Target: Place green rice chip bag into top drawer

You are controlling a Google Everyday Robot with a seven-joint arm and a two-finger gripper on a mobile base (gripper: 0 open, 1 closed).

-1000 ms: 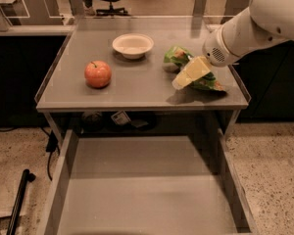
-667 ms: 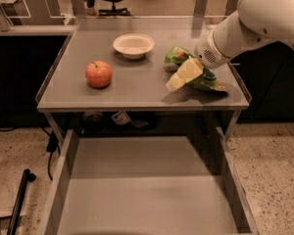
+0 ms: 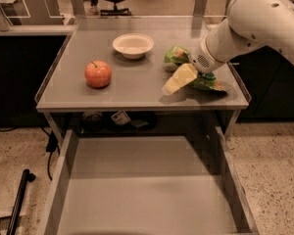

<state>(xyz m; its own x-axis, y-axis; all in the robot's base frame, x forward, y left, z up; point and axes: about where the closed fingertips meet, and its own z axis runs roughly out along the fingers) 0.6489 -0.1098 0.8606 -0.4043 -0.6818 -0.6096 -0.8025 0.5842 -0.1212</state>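
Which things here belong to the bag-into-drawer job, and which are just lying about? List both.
Job: crumpled light-green foil chip bag; wide grey metal drawer, open below; pale gripper, at the bag.
Lying about: round orange-red apple; white round bowl.

green rice chip bag [image 3: 177,54]: crinkly foil, kinda shiny
top drawer [image 3: 147,199]: grey metal, smooth matt bottom
tabletop [image 3: 137,87]: flat grey, dull sheen
bowl [image 3: 133,45]: white, smooth
apple [image 3: 98,74]: smooth skin, slight gloss
gripper [image 3: 179,80]: pale yellow, matt, plastic-looking, low over the tabletop right by the bag
floor [image 3: 274,160]: speckled, stone-like
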